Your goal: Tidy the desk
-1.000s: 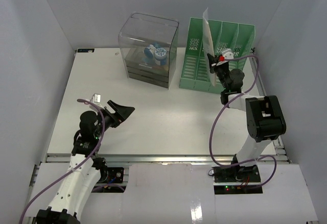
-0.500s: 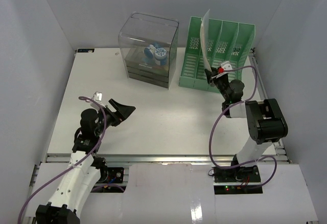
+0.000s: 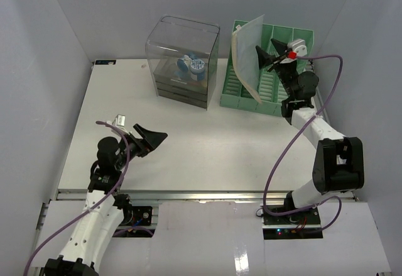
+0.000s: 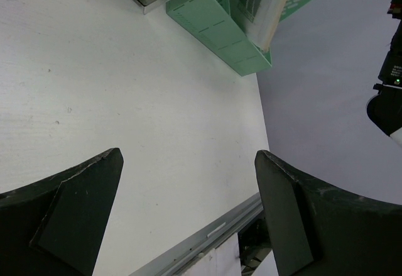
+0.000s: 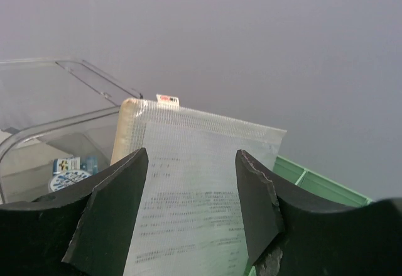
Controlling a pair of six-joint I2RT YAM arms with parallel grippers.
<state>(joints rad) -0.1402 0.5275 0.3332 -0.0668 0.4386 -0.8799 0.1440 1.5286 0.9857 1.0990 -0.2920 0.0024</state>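
**Top external view.** Right gripper (image 3: pixel 260 58) is raised over the far right of the desk (image 3: pixel 207 138), above the green file rack (image 3: pixel 271 87) and beside a translucent mesh pouch (image 3: pixel 246 56). The pouch stands in the rack's left part, with its top tilted to the left; the exact compartment cannot be determined. Left gripper (image 3: pixel 151 132) is held above the near left of the desk with its jaws apart and nothing between them. The white desk fills the middle of this view, with an aluminium rail (image 3: pixel 201 194) along its near edge. A clear drawer box (image 3: pixel 182 56) sits at the far centre, just left of the rack.

**Left wrist view.** Both fingers of the left gripper (image 4: pixel 188 156) are spread wide, and bare desk surface (image 4: pixel 125 68) shows between them. The rack (image 4: pixel 213 18) and the pouch (image 4: pixel 264 5) appear at the far edge.

**Right wrist view.** The jaws of the right gripper (image 5: pixel 191 156) are spread and not clamped. The pouch (image 5: pixel 195 175) shows face-on through the gap. Whether either finger touches it cannot be determined. The drawer box (image 5: pixel 56 119) lies to the left and the rack (image 5: pixel 314 185) to the lower right.
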